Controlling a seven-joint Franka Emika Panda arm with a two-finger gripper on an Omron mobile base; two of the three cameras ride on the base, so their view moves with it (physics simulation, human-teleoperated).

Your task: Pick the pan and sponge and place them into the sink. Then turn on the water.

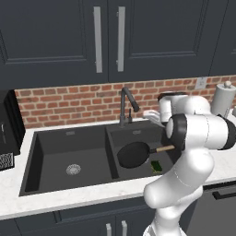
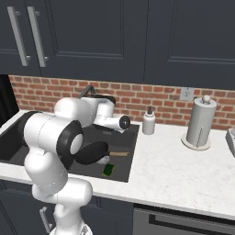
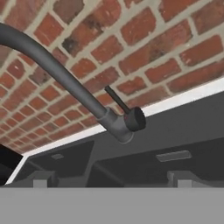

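Since the pan (image 1: 133,154) and the sponge (image 1: 157,166) already lay in the right-hand basin of the sink (image 1: 50,138), pan tilted with the sponge just beside it, you were on the last step: the water. No stream fell from the faucet (image 3: 57,72). Your gripper (image 3: 111,183) hung near the faucet base, facing its lever (image 3: 127,111); the jaws stood apart and empty. Your next move probably called for easing forward to the lever and swinging it.
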